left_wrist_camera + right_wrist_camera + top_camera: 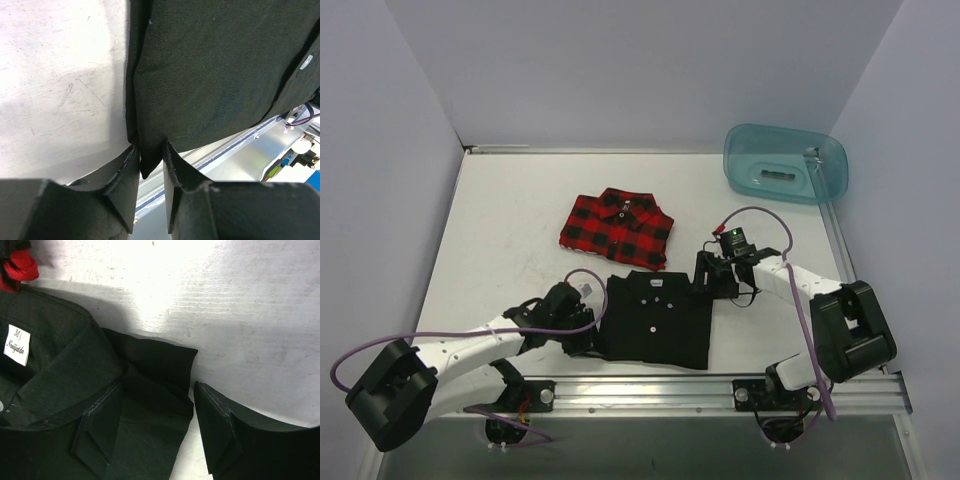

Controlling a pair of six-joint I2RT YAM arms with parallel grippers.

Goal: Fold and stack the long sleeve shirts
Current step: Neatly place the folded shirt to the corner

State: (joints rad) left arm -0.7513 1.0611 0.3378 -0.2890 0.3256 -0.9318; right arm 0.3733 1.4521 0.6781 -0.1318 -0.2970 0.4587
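The black long sleeve shirt [655,320] lies folded near the table's front edge, collar toward the back. Behind it lies the red-and-black plaid shirt [617,228], also folded. My left gripper [586,336] is at the black shirt's left front corner. In the left wrist view its jaws [151,160] pinch a corner of the black cloth [210,65]. My right gripper [712,276] is at the shirt's back right corner. It stands open [157,410], with one finger [100,425] over the cloth [55,370] and the other on the bare table beside the edge.
A translucent teal tub [785,163] sits at the back right corner. A metal rail [720,385] runs along the table's front edge just below the black shirt. A scrap of the plaid shirt [20,267] shows at the right wrist view's top left.
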